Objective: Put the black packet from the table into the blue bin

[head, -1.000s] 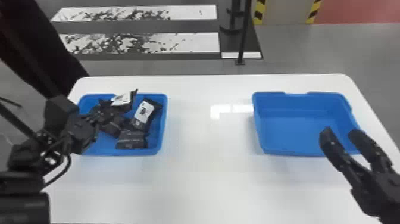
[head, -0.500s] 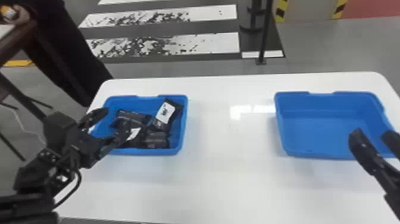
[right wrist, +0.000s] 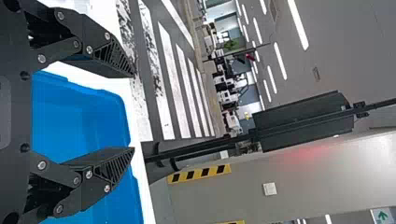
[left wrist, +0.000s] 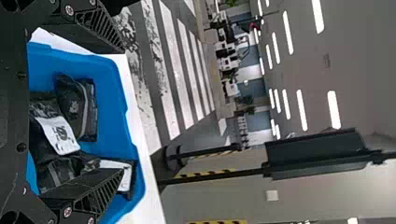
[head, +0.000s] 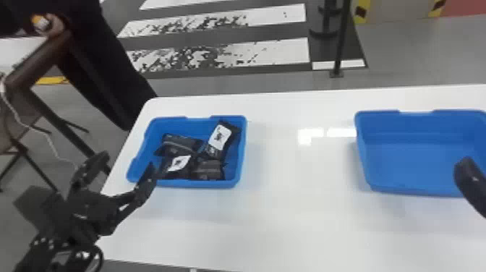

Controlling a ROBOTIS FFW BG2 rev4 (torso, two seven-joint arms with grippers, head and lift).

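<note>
Here we are: black packets [head: 179, 162] bunched in the left blue bin [head: 202, 183] on the glossy white table [head: 289, 224], left gripper [head: 126, 162] spread beside it, right gripper [head: 470, 184] apart-fingered at the right blue bin [head: 416, 166]; beyond, scuffed white floor stripes [head: 267, 52], a black post [head: 340, 43].

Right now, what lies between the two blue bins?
In the head view, just white tabletop with bright reflections, from left bin to right bin.

Glossy white table [head: 285, 224], smooth plastic-looking blue bin [head: 426, 162].
</note>
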